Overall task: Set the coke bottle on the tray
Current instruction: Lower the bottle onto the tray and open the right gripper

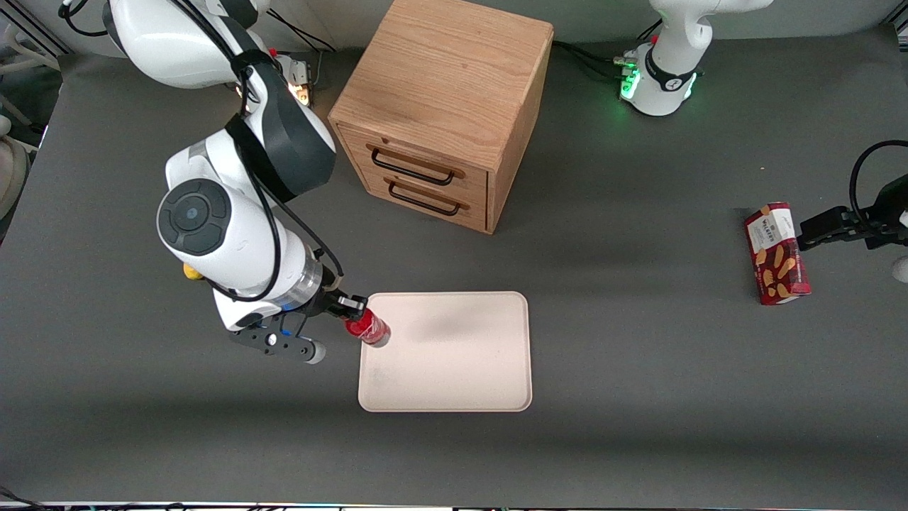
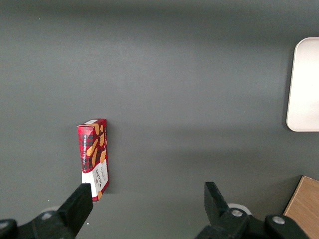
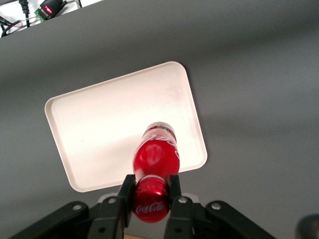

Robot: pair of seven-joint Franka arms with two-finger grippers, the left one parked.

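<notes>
The coke bottle (image 1: pixel 367 328) (image 3: pixel 155 154) is a small glossy red bottle with a red cap bearing white script. My right gripper (image 1: pixel 352 314) (image 3: pixel 150 195) is shut on its cap end, one black finger on each side. The bottle hangs tilted over the rim of the tray (image 1: pixel 454 355) at the corner toward the working arm's end, base pointing down at the tray. The pale cream-pink tray (image 3: pixel 109 124) lies flat on the dark table, nearer the front camera than the wooden box. The base hangs well clear of the tray.
A wooden two-drawer box (image 1: pixel 443 113) stands farther from the front camera than the tray. A red biscuit box (image 1: pixel 777 253) (image 2: pixel 93 152) lies toward the parked arm's end of the table. A yellow lump (image 1: pixel 190 271) peeks out beside the working arm.
</notes>
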